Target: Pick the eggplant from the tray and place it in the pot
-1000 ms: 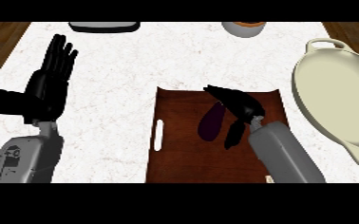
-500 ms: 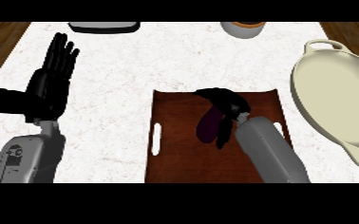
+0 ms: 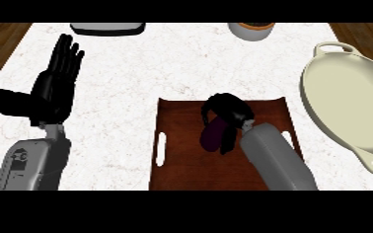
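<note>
You're seeing one eggplant point(image 3: 214, 134) on one tray point(image 3: 182, 128), one pot point(image 3: 339, 103). Your right hand point(image 3: 229, 109), now lower, is curling around it; left hand point(image 3: 55, 86) is resting open.

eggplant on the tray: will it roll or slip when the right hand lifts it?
Probably somewhat. The eggplant looks smooth, rounded and elongated, so it may slip or pivot. The right hand curls over its upper end only, so the lower end could swing. It looks rigid; sagging seems unlikely. On the flat tray it might roll.
</note>
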